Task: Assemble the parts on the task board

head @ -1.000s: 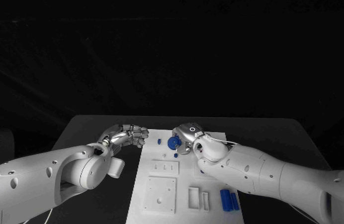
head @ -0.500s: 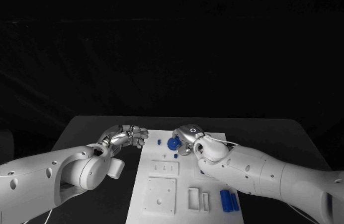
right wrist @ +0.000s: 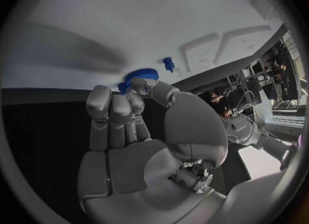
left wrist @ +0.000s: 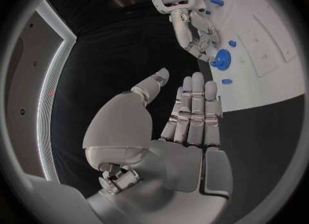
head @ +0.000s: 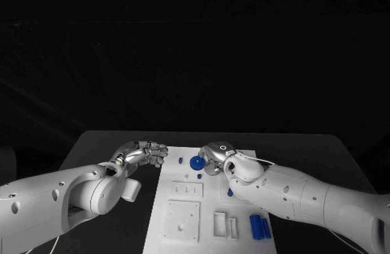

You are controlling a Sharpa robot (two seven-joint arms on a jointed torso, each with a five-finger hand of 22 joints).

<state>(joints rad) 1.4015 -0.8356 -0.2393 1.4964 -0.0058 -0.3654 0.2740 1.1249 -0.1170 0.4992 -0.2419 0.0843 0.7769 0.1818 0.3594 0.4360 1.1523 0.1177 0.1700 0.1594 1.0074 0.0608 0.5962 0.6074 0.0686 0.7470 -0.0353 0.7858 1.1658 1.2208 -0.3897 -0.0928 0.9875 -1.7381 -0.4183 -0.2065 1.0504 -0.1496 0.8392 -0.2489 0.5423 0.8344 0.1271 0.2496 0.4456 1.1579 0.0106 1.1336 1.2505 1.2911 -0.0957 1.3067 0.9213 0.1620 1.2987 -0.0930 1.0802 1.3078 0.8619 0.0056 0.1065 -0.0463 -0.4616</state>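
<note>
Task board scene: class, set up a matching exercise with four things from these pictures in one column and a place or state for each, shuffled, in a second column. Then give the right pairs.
Things
1. Blue gear
2. Two blue cylinders
3. Left hand
4. Right hand

Places or states
A. Holds nothing, beside the board's left edge
B. Lying side by side at the board's near right
C. On the board's far end
D. Fingertips at the gear

Pairs: 1-C, 2-B, 3-A, 4-D

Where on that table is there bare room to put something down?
Bare black table lies right of the white board, beyond the right arm. The board's far end is crowded: the right hand sits by the blue gear, the left hand beside it.
</note>
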